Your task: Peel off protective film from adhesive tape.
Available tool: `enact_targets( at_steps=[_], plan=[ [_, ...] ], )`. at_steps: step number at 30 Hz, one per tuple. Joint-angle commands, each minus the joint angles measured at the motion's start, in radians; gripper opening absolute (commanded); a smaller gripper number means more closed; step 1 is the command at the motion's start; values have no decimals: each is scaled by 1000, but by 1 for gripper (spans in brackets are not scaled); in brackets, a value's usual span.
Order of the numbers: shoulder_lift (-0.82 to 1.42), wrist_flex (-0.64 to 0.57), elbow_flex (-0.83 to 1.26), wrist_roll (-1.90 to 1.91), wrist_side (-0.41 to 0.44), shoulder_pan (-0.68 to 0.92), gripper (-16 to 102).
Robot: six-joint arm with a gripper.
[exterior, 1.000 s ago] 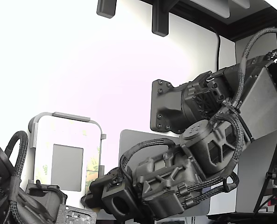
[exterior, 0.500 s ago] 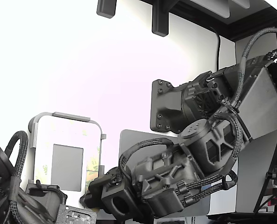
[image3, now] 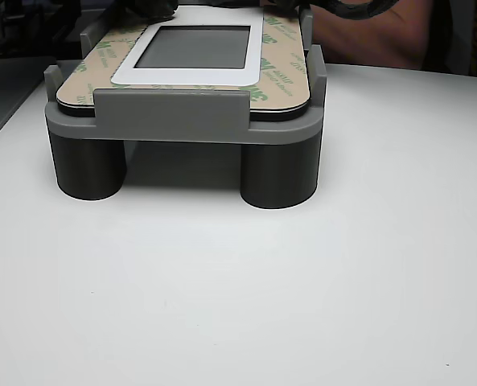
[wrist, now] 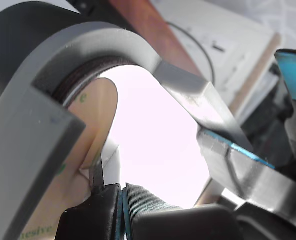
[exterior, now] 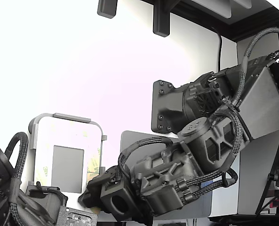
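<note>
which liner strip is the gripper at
The protective film at the panel's far end in the other view, its corner meeting the gripper; the side strips lie flat.

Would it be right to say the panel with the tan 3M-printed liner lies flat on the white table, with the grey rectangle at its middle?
Not quite. The panel rests in a grey fixture raised on round legs above the table, as the other view shows. The grey rectangle is at its middle.
</note>
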Motion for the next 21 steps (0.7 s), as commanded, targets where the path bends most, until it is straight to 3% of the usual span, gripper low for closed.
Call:
enact_targets(
  at_steps=[1, 8, 14, 15, 16, 17, 18, 19, 20, 21],
  plan=[
    [18, 8, -9, -6, 2, -20, -9],
    [28, 26, -9, -12, 3, -26, -9],
    [46, 112, -61, -15, 9, -31, -10],
    [52, 129, -69, -15, 18, -32, -4],
    [55, 155, -81, -15, 31, -34, 10],
    [61, 187, -94, -12, 46, -37, 48],
    [74, 213, -100, -8, 55, -41, 95],
    [98, 238, -98, -5, 63, -44, 65],
    [123, 267, -97, 5, 77, -46, 76],
    [155, 299, -92, 9, 97, -46, 100]
  ],
)
